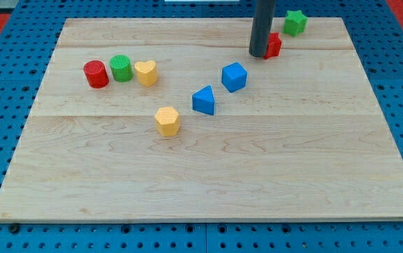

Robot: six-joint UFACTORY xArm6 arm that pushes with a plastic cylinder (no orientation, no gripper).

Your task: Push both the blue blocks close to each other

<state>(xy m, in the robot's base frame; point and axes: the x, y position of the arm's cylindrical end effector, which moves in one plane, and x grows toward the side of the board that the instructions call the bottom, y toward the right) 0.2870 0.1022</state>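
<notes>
A blue cube (234, 76) lies right of the board's middle, toward the view's top. A blue triangular block (204, 100) lies just below and left of it, with a small gap between them. My tip (259, 54) is at the end of the dark rod, above and right of the blue cube and not touching it. A red block (274, 45) sits right against the rod's right side, partly hidden by it.
A green star-like block (295, 22) is near the top right edge. A red cylinder (96, 74), a green cylinder (122, 68) and a yellow heart block (145, 72) form a row at the left. A yellow hexagonal block (167, 121) lies left of the blue triangle. The wooden board (208, 176) rests on a blue pegboard.
</notes>
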